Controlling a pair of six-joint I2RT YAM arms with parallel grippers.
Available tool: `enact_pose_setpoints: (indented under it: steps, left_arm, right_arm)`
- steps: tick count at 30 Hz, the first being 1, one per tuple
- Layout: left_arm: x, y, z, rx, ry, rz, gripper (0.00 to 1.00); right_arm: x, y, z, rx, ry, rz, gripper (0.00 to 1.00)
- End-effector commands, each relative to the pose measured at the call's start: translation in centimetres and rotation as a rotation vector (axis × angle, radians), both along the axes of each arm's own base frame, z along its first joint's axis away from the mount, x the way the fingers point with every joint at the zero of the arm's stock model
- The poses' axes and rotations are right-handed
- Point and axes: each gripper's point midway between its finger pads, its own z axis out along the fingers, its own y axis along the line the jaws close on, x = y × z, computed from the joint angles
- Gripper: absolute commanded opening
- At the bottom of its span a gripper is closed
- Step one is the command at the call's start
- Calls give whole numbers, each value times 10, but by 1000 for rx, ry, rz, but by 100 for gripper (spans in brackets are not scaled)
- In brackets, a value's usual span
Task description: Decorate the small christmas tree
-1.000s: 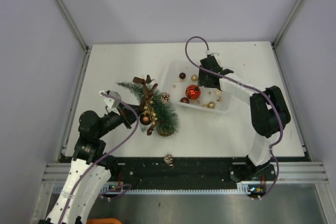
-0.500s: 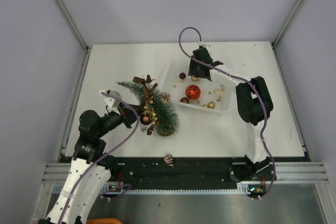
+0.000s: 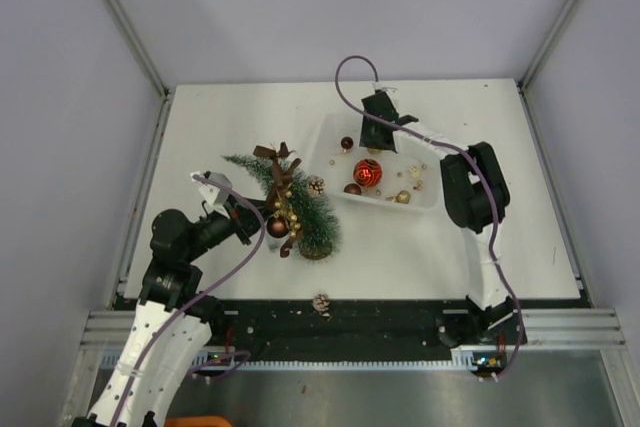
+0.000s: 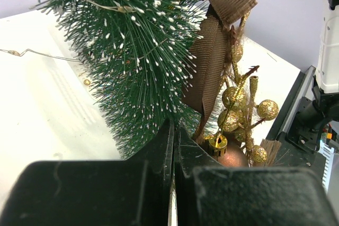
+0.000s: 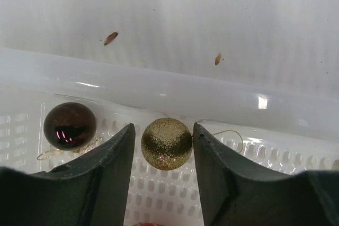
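Note:
The small christmas tree (image 3: 298, 209) leans on the table, its tip to the far left and its base (image 3: 318, 247) nearer me. A brown ribbon (image 4: 212, 62), a gold berry sprig (image 4: 238, 104) and a brown bauble (image 4: 229, 156) hang on it. My left gripper (image 3: 252, 219) is shut against the tree's lower bristles (image 4: 137, 51); I cannot tell whether anything is pinched. My right gripper (image 5: 164, 130) is open inside the white tray (image 3: 430, 205), one finger on each side of a gold glitter bauble (image 5: 166, 143) with narrow gaps.
A dark red bauble (image 5: 69, 125) lies left of the right fingers against the tray's far wall (image 5: 159, 91). A large red bauble (image 3: 367, 173) and small gold ones (image 3: 402, 198) also lie in the tray. One pinecone (image 3: 316, 185) rests by the tree, another (image 3: 321, 302) at the table's front edge.
My right arm has swung left and back across the tray, from behind and right of the large red bauble to its far wall, and its jaws have narrowed. The left arm and tree are still.

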Motion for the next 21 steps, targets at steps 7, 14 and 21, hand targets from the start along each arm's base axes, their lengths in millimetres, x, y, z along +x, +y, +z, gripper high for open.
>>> enact_pose_setpoints:
  steps: [7, 14, 21]
  left_arm:
    - [1, 1, 22, -5, -78, 13, 0]
    - [0, 1, 22, -4, -81, 11, 0]
    - [-1, 1, 23, -5, -84, 8, 0]
  right_arm:
    - [5, 3, 2, -20, -8, -6, 40]
    - [-3, -2, 40, 13, -68, -20, 22]
    - [-31, -2, 140, 154, -206, 13, 21]
